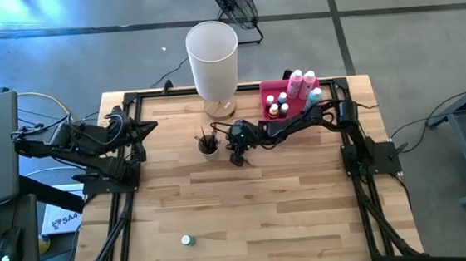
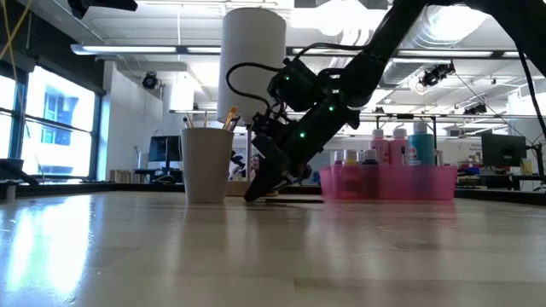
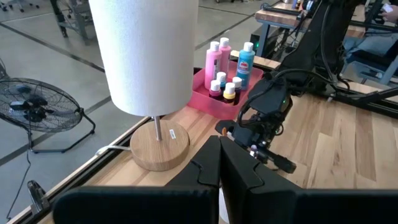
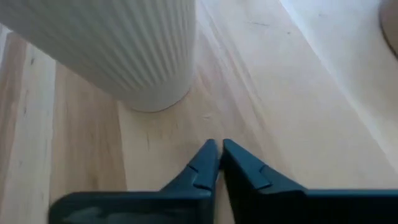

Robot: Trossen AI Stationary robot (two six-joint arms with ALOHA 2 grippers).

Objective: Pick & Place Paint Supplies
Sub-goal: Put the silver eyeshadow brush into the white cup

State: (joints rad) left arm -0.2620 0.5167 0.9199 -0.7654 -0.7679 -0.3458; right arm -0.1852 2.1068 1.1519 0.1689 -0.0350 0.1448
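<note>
The right gripper is down at the tabletop, just beside the ribbed white cup, and its 2 dark fingers are pressed almost together with only a sliver of a gap; nothing shows between them, so the grip looks empty. From table height the right arm slopes down steeply from the upper right, green lights glowing on its wrist, with the fingertips touching or nearly touching the wood between the cup and the pink tray. The cup holds several thin paintbrushes standing upright, their tips poking above the rim. In the tray at the far right of the table stand the taller paint bottles, 2 pink ones and a teal one, with tiny bottles in front of them, capped in white. One more tiny bottle sits alone near the front edge of the table, well apart from everything else. Behind the cup rises the white lamp on its round wooden base. The left gripper waits at the left edge, fingers fully closed on nothing, pointing toward the lamp.
</note>
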